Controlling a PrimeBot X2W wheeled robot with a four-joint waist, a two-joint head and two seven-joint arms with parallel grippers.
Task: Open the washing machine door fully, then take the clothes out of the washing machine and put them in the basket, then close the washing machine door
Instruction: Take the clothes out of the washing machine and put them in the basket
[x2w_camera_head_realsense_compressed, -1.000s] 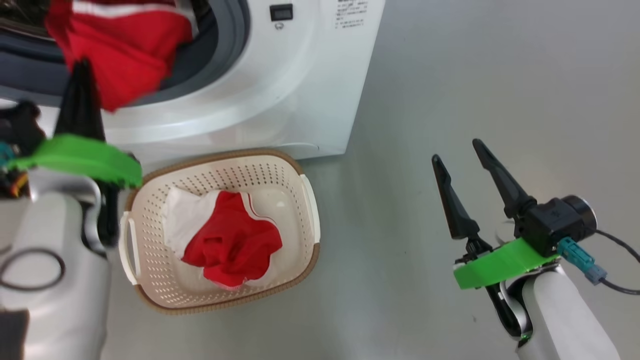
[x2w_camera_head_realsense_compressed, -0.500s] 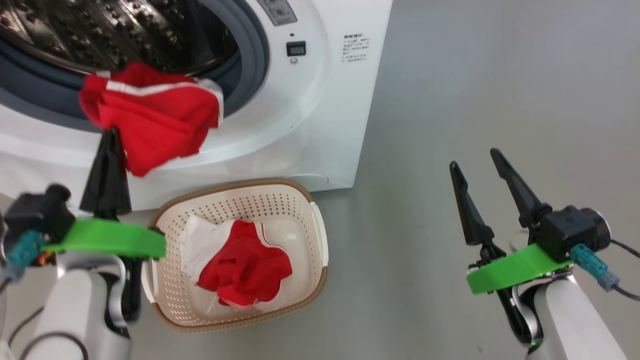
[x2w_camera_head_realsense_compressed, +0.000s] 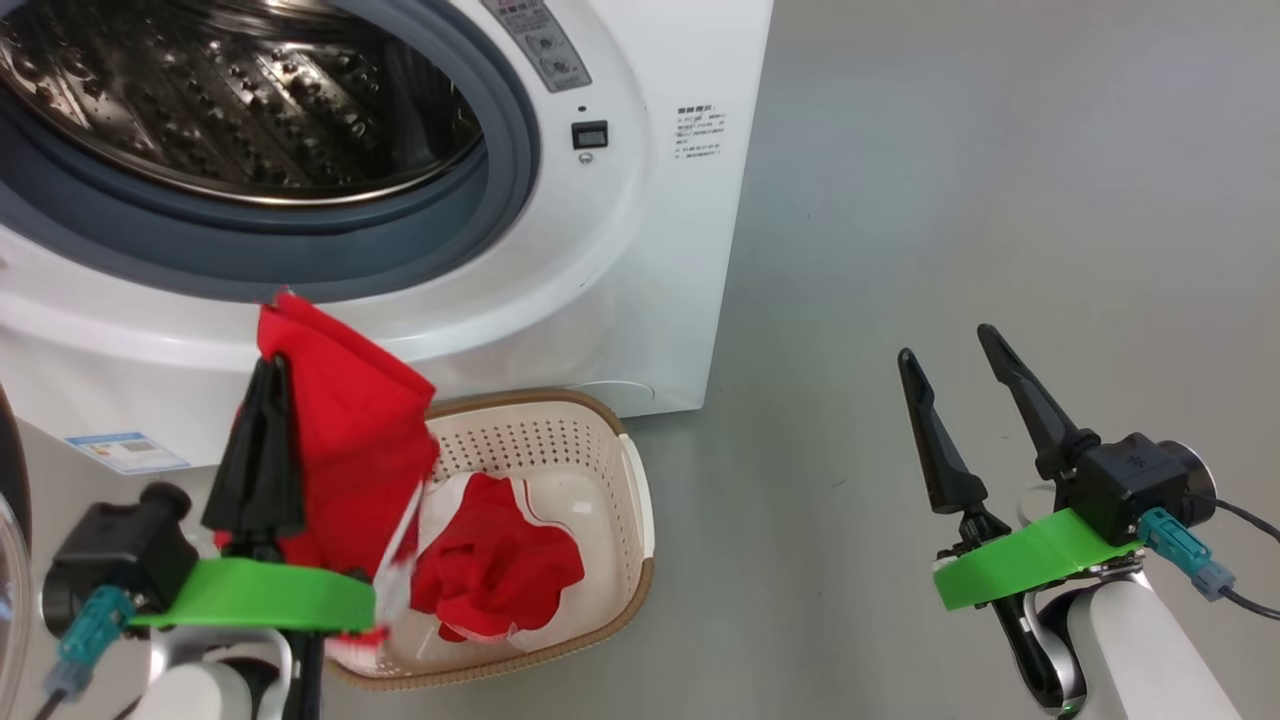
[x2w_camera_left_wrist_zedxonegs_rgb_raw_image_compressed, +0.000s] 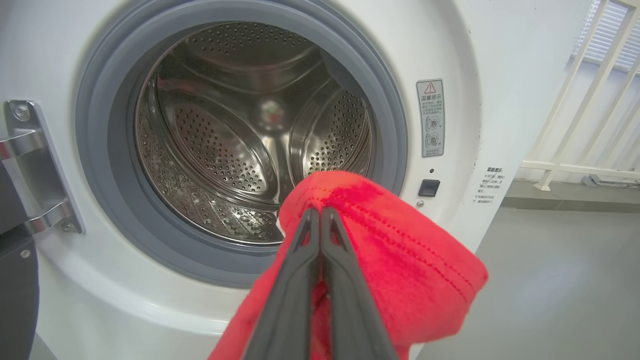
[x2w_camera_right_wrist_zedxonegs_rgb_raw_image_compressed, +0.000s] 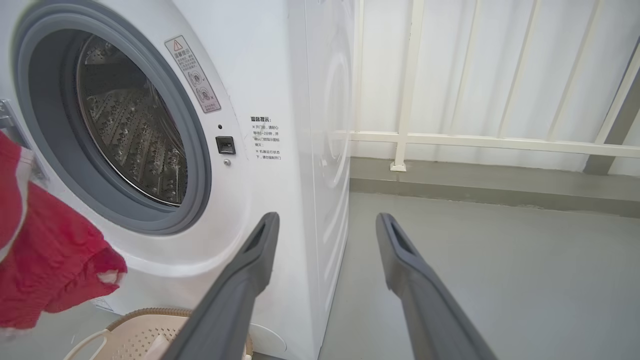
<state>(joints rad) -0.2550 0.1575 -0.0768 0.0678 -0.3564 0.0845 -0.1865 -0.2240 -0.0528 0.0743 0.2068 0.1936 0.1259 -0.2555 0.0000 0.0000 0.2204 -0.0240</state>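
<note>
Raised beside the perforated basket (x2w_camera_head_realsense_compressed: 612, 432), soft red clothes (x2w_camera_head_realsense_compressed: 350, 440) hang pinched in left gripper (x2w_camera_head_realsense_compressed: 272, 366); right gripper (x2w_camera_head_realsense_compressed: 945, 343) spread.

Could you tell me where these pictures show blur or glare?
Head view: the garment in the left gripper has a motion-blurred lower edge, the drum glints. Left wrist view: sharp, a bright reflection deep in the drum. Right wrist view: the railing is washed out.

The left gripper (x2w_camera_head_realsense_compressed: 268, 372) and right gripper (x2w_camera_head_realsense_compressed: 945, 345) each have two long, tapering black fingers (x2w_camera_head_realsense_compressed: 928, 440); a bright green bracket (x2w_camera_head_realsense_compressed: 1010, 565) caps each wrist; a boxy black camera (x2w_camera_head_realsense_compressed: 1135, 485) bears a teal plug (x2w_camera_head_realsense_compressed: 1180, 548) trailing a dark cable (x2w_camera_head_realsense_compressed: 1250, 598); the forearms (x2w_camera_head_realsense_compressed: 1140, 650) are glossy pale grey.
</note>
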